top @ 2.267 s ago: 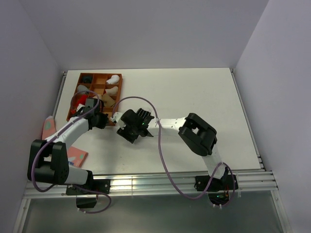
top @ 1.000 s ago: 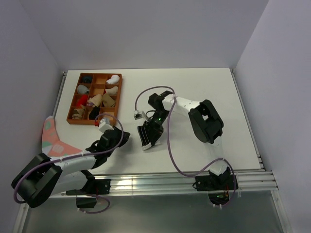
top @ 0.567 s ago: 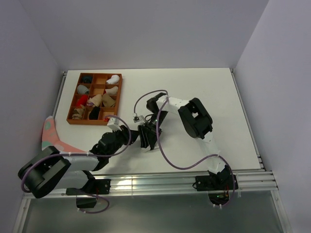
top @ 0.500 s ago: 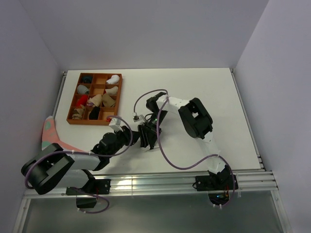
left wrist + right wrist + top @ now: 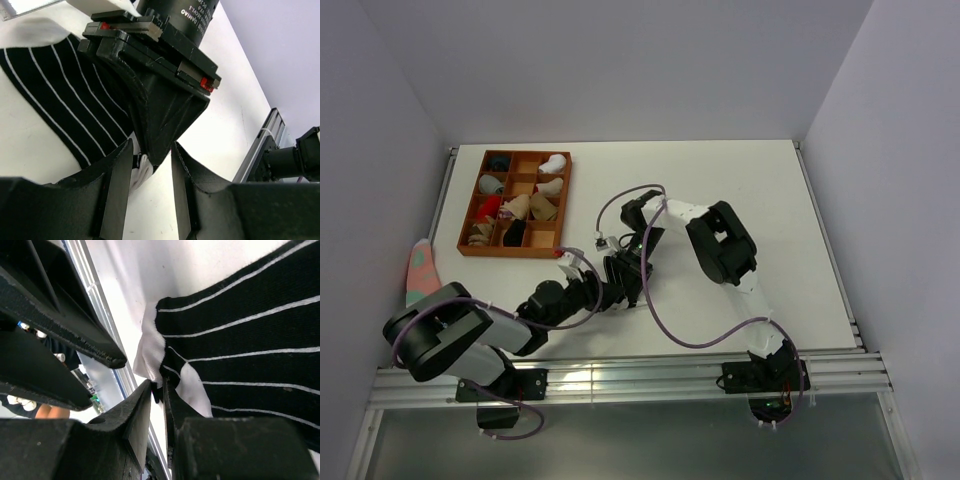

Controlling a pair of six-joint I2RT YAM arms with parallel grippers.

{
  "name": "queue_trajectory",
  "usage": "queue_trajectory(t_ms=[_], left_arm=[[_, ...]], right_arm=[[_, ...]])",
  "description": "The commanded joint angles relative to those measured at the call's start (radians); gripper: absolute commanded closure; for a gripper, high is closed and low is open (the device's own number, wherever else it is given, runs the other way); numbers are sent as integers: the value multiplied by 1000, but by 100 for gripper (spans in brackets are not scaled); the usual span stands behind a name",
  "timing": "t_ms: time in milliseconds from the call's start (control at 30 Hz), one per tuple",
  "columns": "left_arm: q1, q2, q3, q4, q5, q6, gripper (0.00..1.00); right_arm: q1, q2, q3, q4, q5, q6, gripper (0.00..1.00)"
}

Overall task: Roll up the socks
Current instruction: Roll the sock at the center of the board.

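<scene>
Finding: the black sock with thin white stripes (image 5: 240, 330) lies flat on the white table (image 5: 740, 190), near the front centre, at about 4 o'clock from the wooden compartment tray (image 5: 510, 254). My right gripper (image 5: 157, 388) is clenched on the sock's white-tipped corner, with a sliver of dark knit showing in the narrow slit between the pads. My left gripper (image 5: 151, 146) is released, its fingers spread either side of the right gripper's tip and the white corner; I cannot confirm that they touch the fabric. Judgement: the step in hand is starting the roll at this end. To do it well, I should close the left fingers beside the right pinch, not on top of it. I should then turn the corner over tightly towards the sock's far end, keeping the stripes square so the roll does not skew. The knit is fine, matte and limp, with parallel stripes running lengthwise. The table is smooth and hard, so the sock may slide instead of rolling unless it is pressed down. My fingers are rigid black wedges, and a shallow bite on fabric this thin may slip.
</scene>
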Motion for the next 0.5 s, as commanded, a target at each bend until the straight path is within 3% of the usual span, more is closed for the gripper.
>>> queue_trajectory(t_ms=[0,467], left_arm=[[-9,20,-3,60,7,30,58],[-41,109,3,61,-16,46,57]], right_arm=[[-5,13,37,3,-4,3,77],[-11,3,40,-8,-7,-3,77]])
